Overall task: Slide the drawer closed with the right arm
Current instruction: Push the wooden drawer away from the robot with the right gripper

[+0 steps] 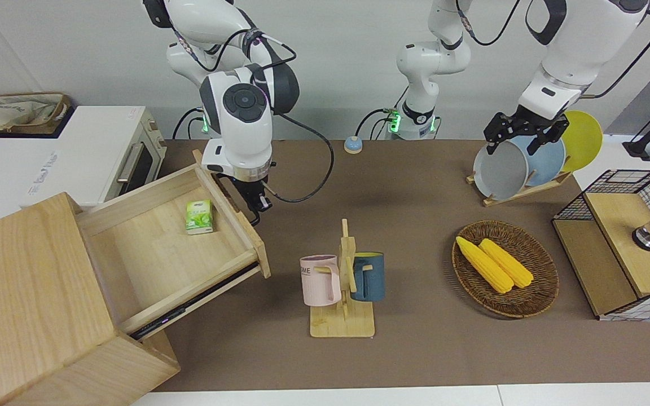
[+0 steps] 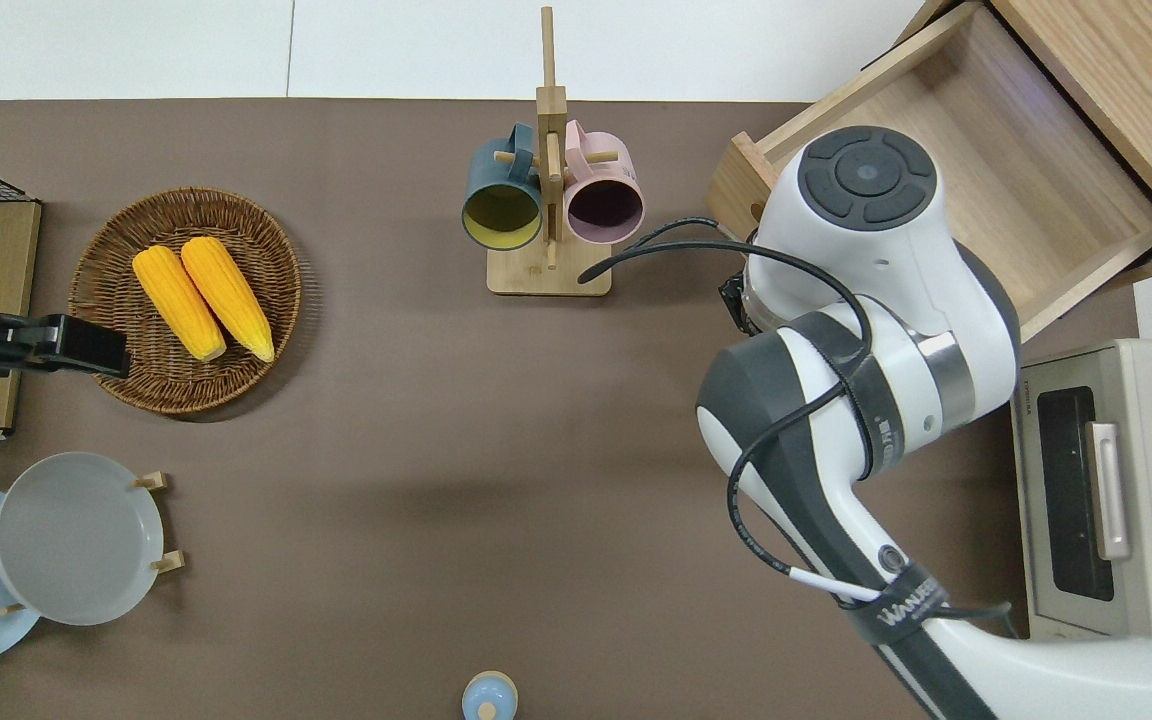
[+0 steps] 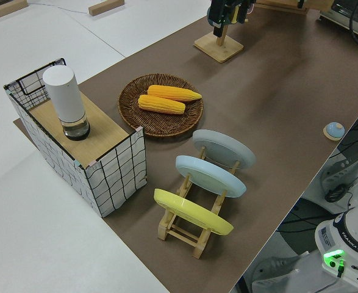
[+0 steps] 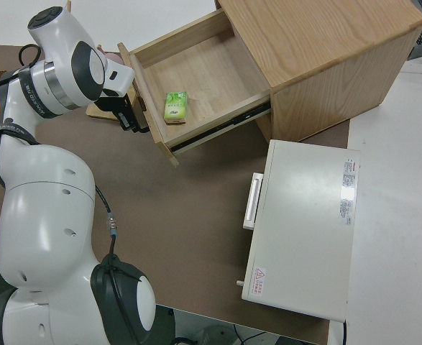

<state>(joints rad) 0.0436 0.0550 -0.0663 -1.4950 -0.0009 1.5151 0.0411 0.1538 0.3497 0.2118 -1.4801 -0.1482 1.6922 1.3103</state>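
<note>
Right arm's black two-finger gripper sits at the front panel of the wide shallow light-wood drawer, on the outer face where its handle would be; from these views I cannot tell whether the fingers are apart or clamped on anything. In the right side view the gripper is pressed close against that front panel, though actual contact is not clear. The drawer is pulled well out of the large pale wooden cabinet at the right arm's end of the table, its dark slide rail exposed along one side. Inside it lies a small green carton, close to the front panel and so just beside the gripper, with the panel between them. A white toaster oven stands beside the cabinet, nearer to the robots. Out on the brown table mat, a wooden mug rack carrying a pink mug and a dark blue mug stands near the drawer's front corner. The left arm is parked.
</note>
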